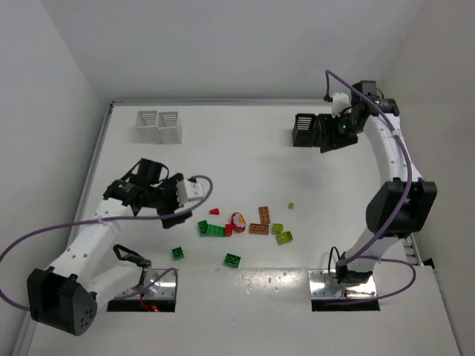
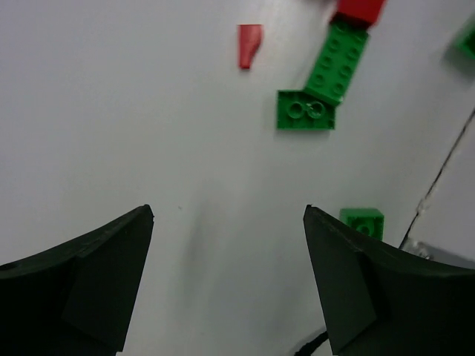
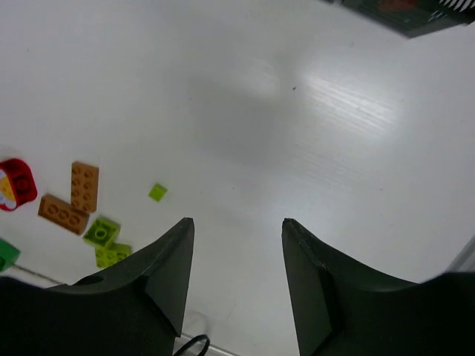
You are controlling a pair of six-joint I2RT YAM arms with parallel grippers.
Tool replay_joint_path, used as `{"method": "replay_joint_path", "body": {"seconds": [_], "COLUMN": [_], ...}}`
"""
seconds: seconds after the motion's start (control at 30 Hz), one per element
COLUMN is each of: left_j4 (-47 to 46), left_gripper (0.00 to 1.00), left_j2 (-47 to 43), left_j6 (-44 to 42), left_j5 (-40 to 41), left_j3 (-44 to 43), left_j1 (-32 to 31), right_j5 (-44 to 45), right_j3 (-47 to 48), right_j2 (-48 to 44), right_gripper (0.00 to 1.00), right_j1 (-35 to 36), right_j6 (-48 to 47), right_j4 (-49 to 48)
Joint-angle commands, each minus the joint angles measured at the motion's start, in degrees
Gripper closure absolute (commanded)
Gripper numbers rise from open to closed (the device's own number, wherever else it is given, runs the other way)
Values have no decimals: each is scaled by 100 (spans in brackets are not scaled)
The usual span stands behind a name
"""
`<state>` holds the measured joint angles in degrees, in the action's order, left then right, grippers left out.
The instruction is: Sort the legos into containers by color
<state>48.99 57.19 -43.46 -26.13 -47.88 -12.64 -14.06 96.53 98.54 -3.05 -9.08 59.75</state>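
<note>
The legos lie loose mid-table: dark green bricks (image 1: 215,230), a small red wedge (image 1: 214,211), orange-brown bricks (image 1: 264,215), lime bricks (image 1: 284,237), and two more dark green ones (image 1: 232,259) nearer the front. My left gripper (image 1: 178,211) is open and empty, just left of the pile. In its wrist view the open gripper (image 2: 228,215) hangs over bare table, with the red wedge (image 2: 249,44) and green bricks (image 2: 306,110) ahead. My right gripper (image 1: 332,137) is open and empty beside the black bins (image 1: 306,130). Its wrist view shows the gripper (image 3: 237,222) above bare table and the orange-brown bricks (image 3: 84,185).
The white bin pair (image 1: 159,126) stands at the back left. A red and white round piece (image 1: 238,219) lies among the bricks. A corner of the black bins (image 3: 415,15) shows at the top of the right wrist view. Metal base plates (image 1: 343,285) sit at the near edge.
</note>
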Motion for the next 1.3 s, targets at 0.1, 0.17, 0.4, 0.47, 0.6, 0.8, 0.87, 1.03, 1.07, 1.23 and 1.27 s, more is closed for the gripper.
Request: {"method": "replay_joint_path", "body": {"seconds": [0.1, 0.17, 0.4, 0.47, 0.6, 0.8, 0.87, 1.03, 1.07, 1.23, 1.27], "left_j4": [445, 375, 374, 461, 576, 366, 313, 155, 85, -39, -100], "left_gripper": [12, 10, 7, 7, 9, 10, 11, 13, 13, 16, 17], "left_j2": [-94, 20, 678, 1099, 1637, 2111, 2226, 2454, 2516, 2814, 2815], "left_j6": [-2594, -2999, -4811, -5066, -5322, -5471, -5471, -5612, -5612, -5559, -5559], "left_j5": [-322, -323, -182, -182, -234, -287, -287, -164, -164, -112, -112], "left_j3": [498, 551, 535, 385, 122, -54, -116, -117, -117, -169, -221], "left_j1": [-948, -1143, -1522, -1644, -1768, -1881, -1882, -1935, -1935, -1988, -1988], "right_j5": [-553, -624, -676, -677, -677, -624, -624, -677, -677, -624, -624], "right_j3": [-556, -609, -723, -776, -899, -1074, -1127, -1180, -1180, -1233, -1233], "right_j2": [-204, -204, -204, -204, -256, -257, -257, -204, -204, -204, -204], "right_gripper": [50, 50, 50, 51, 51, 51, 51, 51, 51, 51, 51], "right_j1": [-29, -29, -29, -29, -29, -29, -29, -29, -29, -29, -29], "right_j6": [-111, -111, -111, -111, -111, -111, -111, -111, -111, -164, -216], "right_j4": [-78, -77, -24, -24, -77, -77, -130, -183, -183, -235, -235]}}
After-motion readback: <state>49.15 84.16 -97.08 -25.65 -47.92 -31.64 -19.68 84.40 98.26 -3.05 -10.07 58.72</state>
